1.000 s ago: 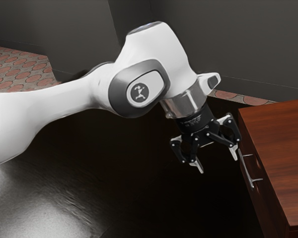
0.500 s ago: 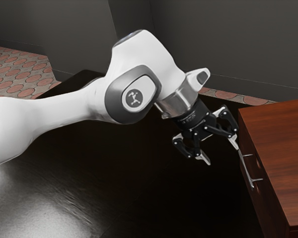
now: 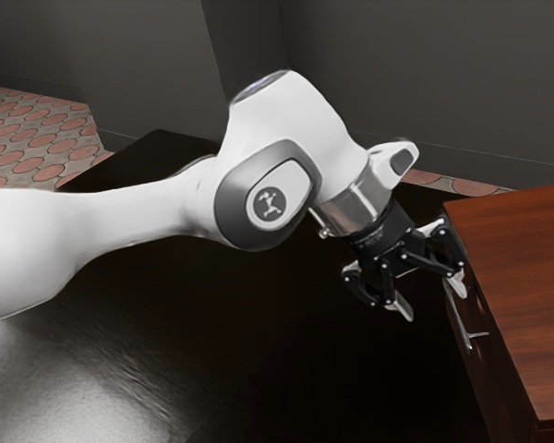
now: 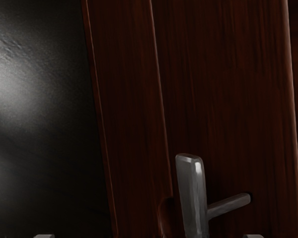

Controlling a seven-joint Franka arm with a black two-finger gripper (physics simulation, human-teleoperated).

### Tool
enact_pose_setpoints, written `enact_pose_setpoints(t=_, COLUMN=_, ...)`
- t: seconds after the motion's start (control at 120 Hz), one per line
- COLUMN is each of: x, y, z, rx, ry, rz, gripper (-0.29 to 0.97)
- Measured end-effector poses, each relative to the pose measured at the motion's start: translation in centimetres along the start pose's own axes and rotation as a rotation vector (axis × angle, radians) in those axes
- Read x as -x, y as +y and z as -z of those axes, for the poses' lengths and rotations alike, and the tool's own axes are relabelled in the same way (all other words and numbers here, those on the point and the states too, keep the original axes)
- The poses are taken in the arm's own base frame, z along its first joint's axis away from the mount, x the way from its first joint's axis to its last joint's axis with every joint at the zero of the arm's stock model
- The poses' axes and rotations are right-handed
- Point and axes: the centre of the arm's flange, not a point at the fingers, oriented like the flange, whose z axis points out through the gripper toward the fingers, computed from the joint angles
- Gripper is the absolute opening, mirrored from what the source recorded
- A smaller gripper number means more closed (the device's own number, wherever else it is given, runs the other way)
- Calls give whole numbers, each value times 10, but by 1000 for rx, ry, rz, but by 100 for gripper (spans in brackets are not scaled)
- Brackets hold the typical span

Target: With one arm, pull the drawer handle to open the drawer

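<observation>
In the exterior view the white arm (image 3: 166,212) reaches in from the exterior view's left, over a dark, glossy table (image 3: 120,369), toward a red-brown wooden cabinet (image 3: 522,258) at the exterior view's right. The black gripper (image 3: 429,296) points down and toward the cabinet, with its fingers (image 3: 402,307) spread wide and nothing between them. One finger hangs over the table, apart from the cabinet. The other is close to the cabinet's face, with its tip at the upper end of the handle (image 3: 465,323). Whether that tip touches the metal cannot be told. The handle is a slim silver bar that stands off the drawer (image 3: 491,369) on short posts and runs along its front. The drawer front looks level with the rest of the cabinet's face. Patterned red tiles (image 3: 28,129) lie far off at the exterior view's left, and a dark wall (image 3: 443,65) stands behind.

In the wrist view the hand looks at the drawer (image 4: 228,99), whose dark wood shows a long grain. The handle (image 4: 191,198) sits close under the hand as a grey bar, with one post joining it to the wood. Beside the cabinet's edge lies the table (image 4: 35,124), lit by a soft glare. Two pale fingertips (image 4: 43,236) flank the handle, well apart from it. One is over the table and one over the wood.
</observation>
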Motion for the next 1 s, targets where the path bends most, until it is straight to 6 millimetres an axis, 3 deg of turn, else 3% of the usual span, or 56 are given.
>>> enact_pose_setpoints(t=0.133, x=7, y=-1, z=-7, rx=-5, ry=2, rz=-8, gripper=46)
enact_pose_setpoints(t=0.8, x=3, y=-11, z=-9, rx=-22, ry=15, rz=5, gripper=33)
enact_pose_setpoints(t=1.0, x=4, y=-18, z=1, rx=-47, ry=22, rz=15, gripper=33)
